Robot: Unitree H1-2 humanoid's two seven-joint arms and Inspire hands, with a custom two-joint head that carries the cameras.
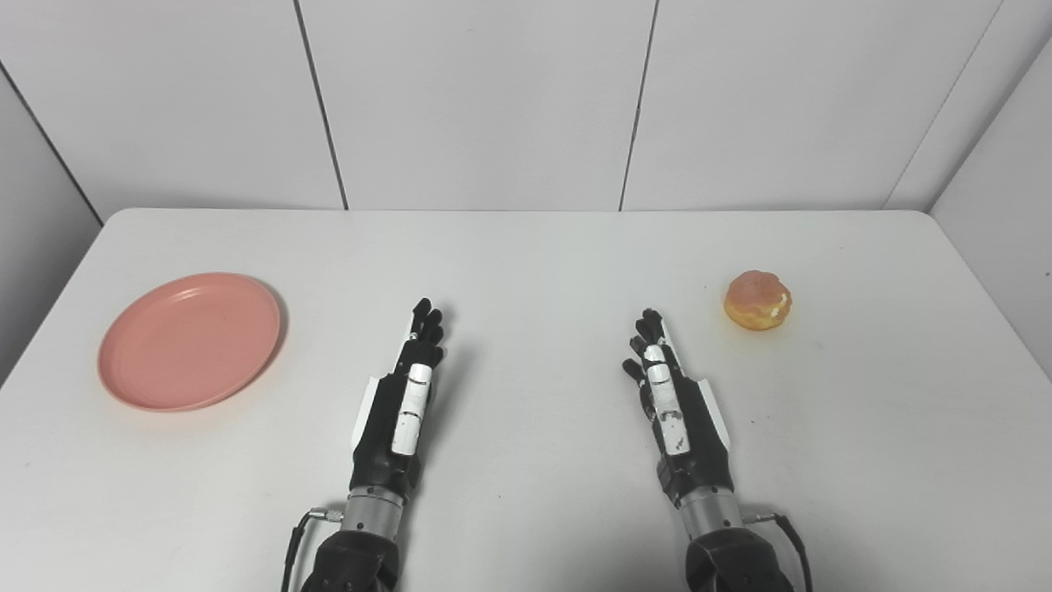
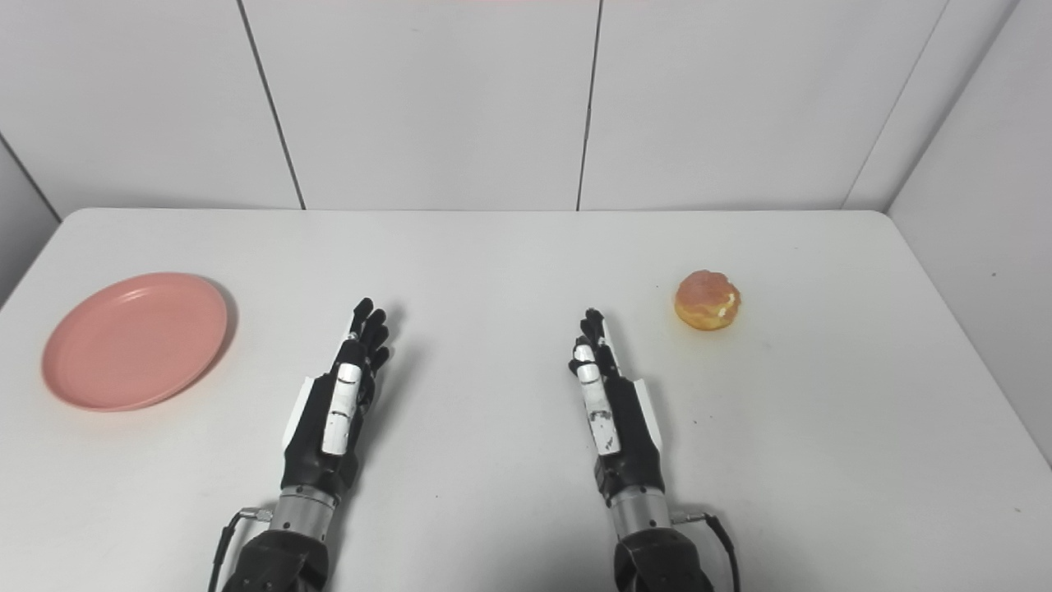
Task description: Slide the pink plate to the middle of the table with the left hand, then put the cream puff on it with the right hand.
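A pink plate (image 1: 190, 340) lies on the white table (image 1: 526, 247) at the far left, empty. A cream puff (image 1: 758, 301) sits on the table at the right. My left hand (image 1: 404, 395) rests edge-on near the table's front, fingers straight and pointing away, holding nothing, well to the right of the plate. My right hand (image 1: 674, 399) rests the same way, open and empty, to the left of and nearer than the cream puff. The plate (image 2: 136, 340) and the cream puff (image 2: 708, 301) also show in the right eye view.
White wall panels (image 1: 493, 99) stand behind the table's far edge. The table's corners are rounded, and its right edge runs close to a side wall (image 1: 1011, 214).
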